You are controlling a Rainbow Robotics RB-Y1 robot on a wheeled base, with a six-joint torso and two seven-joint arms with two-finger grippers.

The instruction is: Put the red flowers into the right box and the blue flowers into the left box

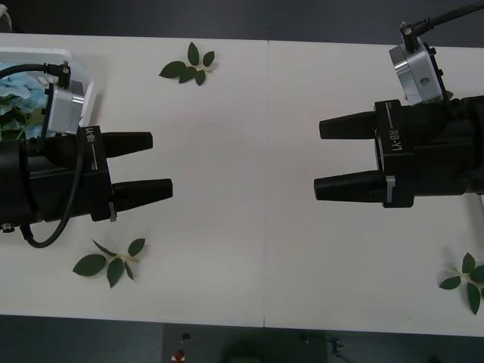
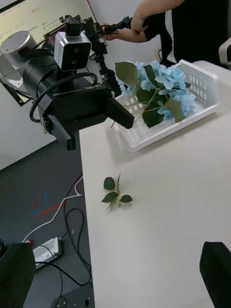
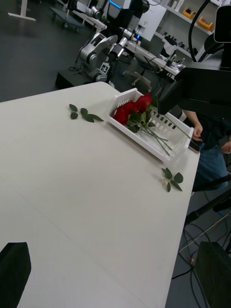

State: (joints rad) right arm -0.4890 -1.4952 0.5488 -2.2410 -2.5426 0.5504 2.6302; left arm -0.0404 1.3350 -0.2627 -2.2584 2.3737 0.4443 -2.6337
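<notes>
Grippers both hang empty with fingers spread, left gripper [image 1: 155, 165] beside the left box [image 1: 85, 89] of blue flowers [image 2: 166, 86], right gripper [image 1: 333, 155] facing it.

A robotics lab: other robot arms [image 3: 103, 55], equipment shelves [image 3: 192, 19], floor cables [image 2: 67, 216].
</notes>
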